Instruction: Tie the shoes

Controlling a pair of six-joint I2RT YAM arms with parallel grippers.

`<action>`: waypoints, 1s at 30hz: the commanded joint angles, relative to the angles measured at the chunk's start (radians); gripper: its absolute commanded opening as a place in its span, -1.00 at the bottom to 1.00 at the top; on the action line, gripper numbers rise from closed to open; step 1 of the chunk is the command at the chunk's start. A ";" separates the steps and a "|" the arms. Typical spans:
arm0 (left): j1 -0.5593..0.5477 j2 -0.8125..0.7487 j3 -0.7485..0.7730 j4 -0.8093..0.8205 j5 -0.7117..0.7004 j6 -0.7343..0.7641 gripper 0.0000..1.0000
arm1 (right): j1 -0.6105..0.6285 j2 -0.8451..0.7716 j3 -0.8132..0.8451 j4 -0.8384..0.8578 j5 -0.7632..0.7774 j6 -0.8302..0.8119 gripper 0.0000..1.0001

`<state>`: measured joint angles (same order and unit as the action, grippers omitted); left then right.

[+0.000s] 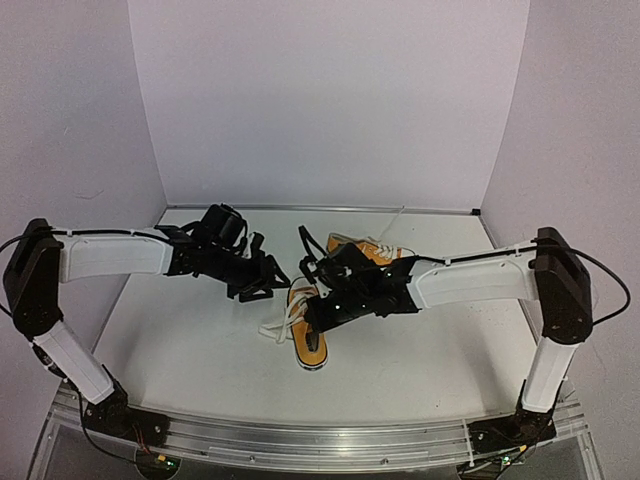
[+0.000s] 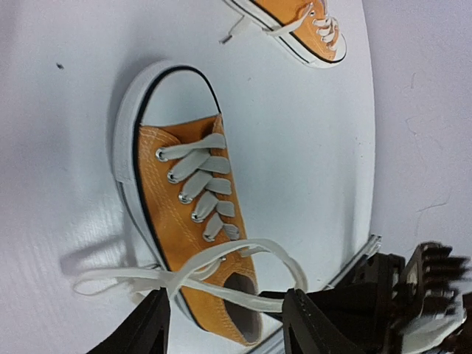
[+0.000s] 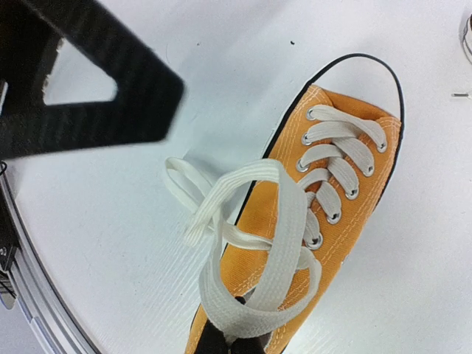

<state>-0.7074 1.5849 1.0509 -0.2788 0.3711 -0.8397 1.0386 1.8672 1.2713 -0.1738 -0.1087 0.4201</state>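
**A:** How does your left hand stand?

**B:** My left hand (image 2: 225,313) is spread wide, with its black fingers (image 2: 144,328) well apart and gripping nothing. It hangs above the bench to the left of the nearer orange-yellow canvas sneaker (image 2: 181,192). That sneaker's flat white woven lace (image 3: 284,221) runs across the gap between the fingers. I can't tell whether it brushes either one.

**A:** And the right?

**B:** My right hand (image 1: 318,305) is over the heel of the same sneaker from the other side, near my left. In its wrist view the lace looms broad at the bottom edge and runs into something dark. Whether the hand is pinching the lace or spread apart, I cannot tell.

**A:** What else is around?

**B:** The second matching orange-yellow sneaker (image 1: 365,250) lies farther back on the white bench (image 1: 180,350). My right arm partly covers it, and its lace trails loose. A blurred black finger of my left hand fills the upper left of the right wrist view and hides some of the bench.

**A:** Materials?

**B:** The upper is stitched canvas, and the smooth white rubber toe cap (image 2: 173,96) is edged with a thin black line. The flat bands of lacing cross between small round metal eyelets (image 2: 161,154). The lace is untied. One open loop lies on the bench beside the sneaker, and another arches over the tongue.
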 commanded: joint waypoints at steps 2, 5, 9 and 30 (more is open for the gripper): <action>0.005 -0.109 -0.051 -0.138 -0.203 0.231 0.12 | -0.007 -0.052 -0.037 -0.003 0.037 -0.006 -1.00; 0.006 -0.116 -0.064 -0.180 -0.211 0.271 0.09 | -0.012 -0.068 -0.049 -0.004 0.041 -0.006 -1.00; 0.006 -0.143 -0.142 -0.114 -0.188 0.260 0.05 | -0.019 -0.088 -0.056 -0.007 0.045 -0.006 -1.00; 0.005 -0.038 -0.345 0.395 -0.048 0.154 -0.08 | -0.041 -0.119 -0.070 -0.018 0.051 -0.016 -1.00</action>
<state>-0.7055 1.4993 0.7036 -0.0061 0.2933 -0.6694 1.0037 1.8029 1.2076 -0.1881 -0.0783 0.4160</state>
